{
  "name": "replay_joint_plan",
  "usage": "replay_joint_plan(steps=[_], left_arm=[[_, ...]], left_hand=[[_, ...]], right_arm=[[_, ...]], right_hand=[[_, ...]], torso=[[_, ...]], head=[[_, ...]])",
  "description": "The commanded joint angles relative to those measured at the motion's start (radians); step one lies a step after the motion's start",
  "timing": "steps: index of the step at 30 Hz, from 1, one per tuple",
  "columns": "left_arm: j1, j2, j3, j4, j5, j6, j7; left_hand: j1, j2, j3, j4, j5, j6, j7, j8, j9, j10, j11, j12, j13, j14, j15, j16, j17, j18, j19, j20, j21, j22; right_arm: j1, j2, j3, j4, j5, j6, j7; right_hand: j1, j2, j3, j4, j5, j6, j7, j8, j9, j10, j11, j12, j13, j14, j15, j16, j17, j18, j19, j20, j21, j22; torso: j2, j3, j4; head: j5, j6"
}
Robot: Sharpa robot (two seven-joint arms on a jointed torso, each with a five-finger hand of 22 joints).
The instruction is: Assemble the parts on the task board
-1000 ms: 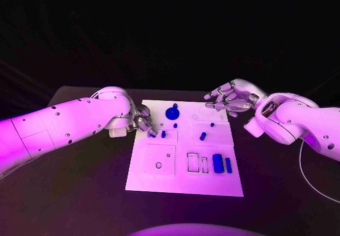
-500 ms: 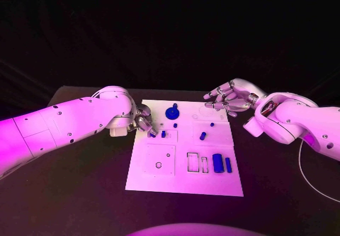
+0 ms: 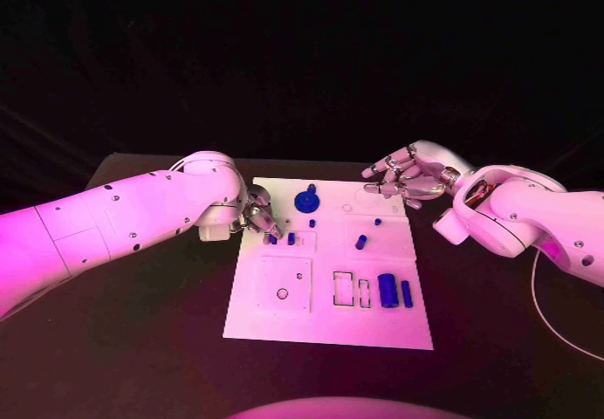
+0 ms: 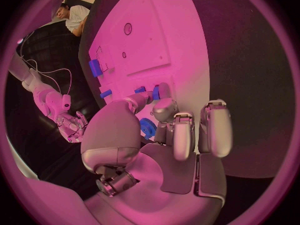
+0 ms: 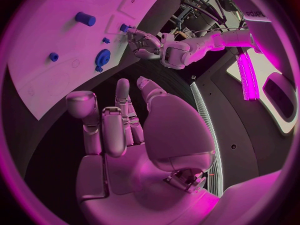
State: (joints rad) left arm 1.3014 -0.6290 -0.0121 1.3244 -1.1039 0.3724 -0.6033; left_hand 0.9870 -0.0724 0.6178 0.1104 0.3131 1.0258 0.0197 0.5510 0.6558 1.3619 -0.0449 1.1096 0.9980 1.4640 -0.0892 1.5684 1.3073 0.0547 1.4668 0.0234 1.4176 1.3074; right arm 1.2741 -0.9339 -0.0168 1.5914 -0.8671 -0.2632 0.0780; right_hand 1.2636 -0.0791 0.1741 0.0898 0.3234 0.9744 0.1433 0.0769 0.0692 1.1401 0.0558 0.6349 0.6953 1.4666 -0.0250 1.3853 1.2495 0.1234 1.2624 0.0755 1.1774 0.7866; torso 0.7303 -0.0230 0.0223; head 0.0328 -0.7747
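The white task board lies in the middle of the black table. My left hand is low over its far-left part, thumb and a fingertip pinching a small blue part, also seen in the left wrist view as the small blue part. Beside it stand a blue peg and a round blue gear. Two blue blocks lie at the board's right. My right hand hovers above the far right corner, fingers loosely curled and apart, holding nothing.
More small blue pegs stand mid-board. Outlined slots and a square recess mark the near half. The right wrist view shows the gear and my left hand across the board.
My left arm has shifted slightly to the right, its fingers staying at the small blue part. The right hand has hardly moved.
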Motion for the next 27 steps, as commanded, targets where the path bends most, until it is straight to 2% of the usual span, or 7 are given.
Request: replay_joint_plan(steps=[1,12,25,27], left_arm=[[-0.009,0.008,-0.006,0.001,0.018,0.042,-0.023],[-0.009,0.011,-0.006,-0.002,0.019,0.058,-0.033],[-0.009,0.007,-0.006,0.001,0.017,0.048,-0.037],[-0.009,0.004,-0.006,0.003,0.017,0.043,-0.037]], left_hand=[[-0.012,-0.001,-0.014,0.008,-0.001,0.003,0.002,-0.005,-0.002,0.004,-0.001,0.004,0.002,0.107,-0.007,0.002,0.263,-0.009,0.025,-0.008,-0.004,0.098],[-0.022,0.001,-0.058,0.025,-0.001,0.01,0.0,-0.008,-0.005,0.007,-0.002,0.009,0.009,0.107,-0.009,0.002,0.263,-0.011,0.029,-0.009,0.001,0.106],[-0.038,-0.017,-0.173,0.059,-0.002,0.02,-0.003,-0.013,-0.013,0.007,-0.004,0.006,0.008,0.107,-0.01,0.002,0.263,-0.011,0.029,-0.011,-0.001,0.108],[-0.038,-0.02,-0.208,0.068,-0.003,0.022,-0.003,-0.015,-0.016,0.005,-0.004,0.002,0.005,0.107,-0.01,0.002,0.263,-0.011,0.029,-0.011,-0.001,0.109]], right_arm=[[-0.001,0.0,0.0,0.002,-0.009,0.014,0.002],[0.0,-0.002,0.0,0.004,-0.009,0.017,0.001],[0.0,-0.002,0.0,0.003,-0.009,0.02,0.003],[0.0,-0.002,0.0,0.002,-0.009,0.02,0.004]], right_hand=[[0.002,0.005,0.002,0.004,0.006,0.005,-0.002,0.006,0.0,-0.004,-0.005,-0.004,-0.001,0.043,-0.002,-0.003,-0.002,0.017,-0.008,0.001,-0.006,-0.001],[0.004,0.005,0.002,0.004,0.007,0.005,-0.002,0.006,0.0,-0.004,-0.005,-0.004,-0.001,0.043,-0.002,-0.003,-0.001,0.017,-0.008,0.001,-0.006,-0.001],[0.002,0.003,-0.001,0.006,0.008,0.005,-0.001,0.006,0.0,-0.004,-0.004,-0.003,-0.002,0.042,-0.002,-0.004,-0.003,0.017,-0.009,0.001,-0.008,-0.004],[0.0,0.002,-0.002,0.007,0.008,0.005,-0.001,0.006,0.0,-0.004,-0.004,-0.003,-0.002,0.042,-0.002,-0.004,-0.003,0.017,-0.009,0.001,-0.008,-0.004]], torso=[[0.0,-0.0003,-0.0006],[0.0,-0.0011,0.0008],[0.0,-0.0018,0.0009],[0.001,-0.0017,0.0006]], head=[[-0.002,-0.001],[-0.004,-0.003],[-0.004,-0.005],[-0.005,-0.005]])
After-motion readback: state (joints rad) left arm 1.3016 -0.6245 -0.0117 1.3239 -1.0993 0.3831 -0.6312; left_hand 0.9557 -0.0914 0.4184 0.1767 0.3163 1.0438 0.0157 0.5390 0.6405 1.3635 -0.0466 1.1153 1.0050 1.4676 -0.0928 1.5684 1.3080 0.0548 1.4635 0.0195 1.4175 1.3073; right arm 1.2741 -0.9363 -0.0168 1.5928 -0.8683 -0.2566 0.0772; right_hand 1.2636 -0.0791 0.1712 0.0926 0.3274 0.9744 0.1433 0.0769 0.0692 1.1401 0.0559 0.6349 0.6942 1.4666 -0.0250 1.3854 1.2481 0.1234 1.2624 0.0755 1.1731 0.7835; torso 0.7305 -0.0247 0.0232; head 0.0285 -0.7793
